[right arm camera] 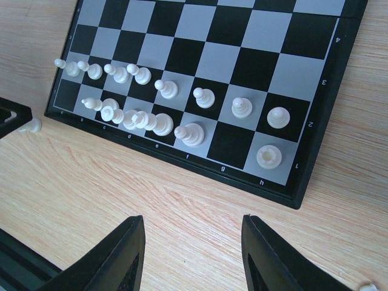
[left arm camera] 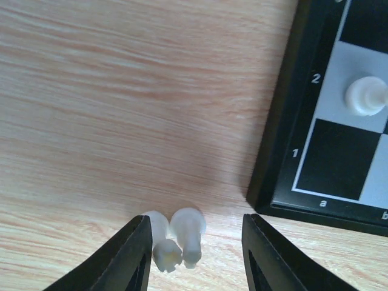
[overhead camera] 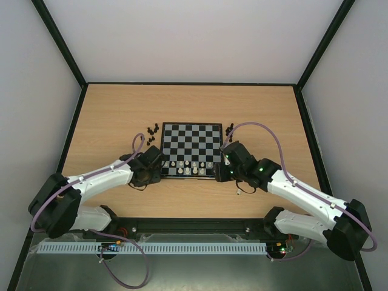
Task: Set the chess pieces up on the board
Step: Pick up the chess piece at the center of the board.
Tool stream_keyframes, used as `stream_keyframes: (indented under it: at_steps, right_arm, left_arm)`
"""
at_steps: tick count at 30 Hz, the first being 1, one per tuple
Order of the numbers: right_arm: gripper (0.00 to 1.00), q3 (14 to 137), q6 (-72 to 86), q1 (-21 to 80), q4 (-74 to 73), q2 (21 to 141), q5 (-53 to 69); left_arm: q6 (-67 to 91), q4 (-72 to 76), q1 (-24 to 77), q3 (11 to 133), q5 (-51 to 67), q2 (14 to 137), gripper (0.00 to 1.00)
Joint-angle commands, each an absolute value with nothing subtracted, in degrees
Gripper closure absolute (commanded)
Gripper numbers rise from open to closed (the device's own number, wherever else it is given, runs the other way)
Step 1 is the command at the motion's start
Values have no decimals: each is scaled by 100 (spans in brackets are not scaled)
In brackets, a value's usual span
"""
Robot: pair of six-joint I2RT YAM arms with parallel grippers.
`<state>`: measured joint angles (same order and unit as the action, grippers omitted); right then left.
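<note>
The board [overhead camera: 191,140] lies mid-table, with white chess pieces [overhead camera: 187,165] filling most of its two near rows. In the left wrist view two white pieces [left arm camera: 189,233] lie side by side on the wood just off the board's a1 corner [left arm camera: 279,121]. My left gripper [left arm camera: 197,254] is open around them; they rest close to its left finger [left arm camera: 130,260], well apart from the right finger. A white pawn [left arm camera: 365,96] stands on a2. My right gripper [right arm camera: 194,254] is open over bare wood in front of the board's near rim [right arm camera: 182,159], holding nothing.
Small clusters of black pieces sit off the board's far left corner [overhead camera: 152,129] and far right corner [overhead camera: 230,128]. A lone white piece [right arm camera: 367,287] lies on the wood at the right gripper's side. Both arms flank the board's near corners.
</note>
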<state>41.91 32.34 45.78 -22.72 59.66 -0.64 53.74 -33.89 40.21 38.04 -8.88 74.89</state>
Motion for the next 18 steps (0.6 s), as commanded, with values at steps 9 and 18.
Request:
stream_keyframes:
  at_steps: [9,18]
  right_arm:
    - [55,4122,3146,4612,-2269,6042,-4]
    - [55,4130,3130,4611,-2270,6092,-5]
  left_arm:
    - [5150,-3729,3990,4062,-1195,7305,50]
    - [4860,-3685,3990,4251,-1257,7416,53]
